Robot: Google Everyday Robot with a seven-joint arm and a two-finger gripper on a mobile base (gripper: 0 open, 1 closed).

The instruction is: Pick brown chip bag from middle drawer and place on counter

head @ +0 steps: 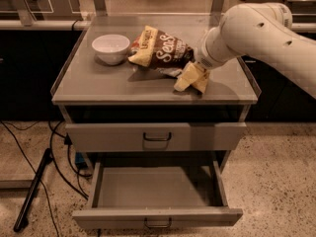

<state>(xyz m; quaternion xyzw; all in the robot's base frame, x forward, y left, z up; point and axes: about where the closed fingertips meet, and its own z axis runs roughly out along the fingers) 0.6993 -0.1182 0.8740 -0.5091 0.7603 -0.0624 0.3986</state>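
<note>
The bag (160,51) lay on the desk (98,83), upper centre — drawer (155,186) open below. Claw (191,78) sat by its right end — grip unclear; only withdrawal seemed left.

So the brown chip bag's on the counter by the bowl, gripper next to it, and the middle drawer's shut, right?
Yes: the camera view shows the middle drawer shut. The brown chip bag does lie on the counter by the bowl, gripper next to it.
</note>
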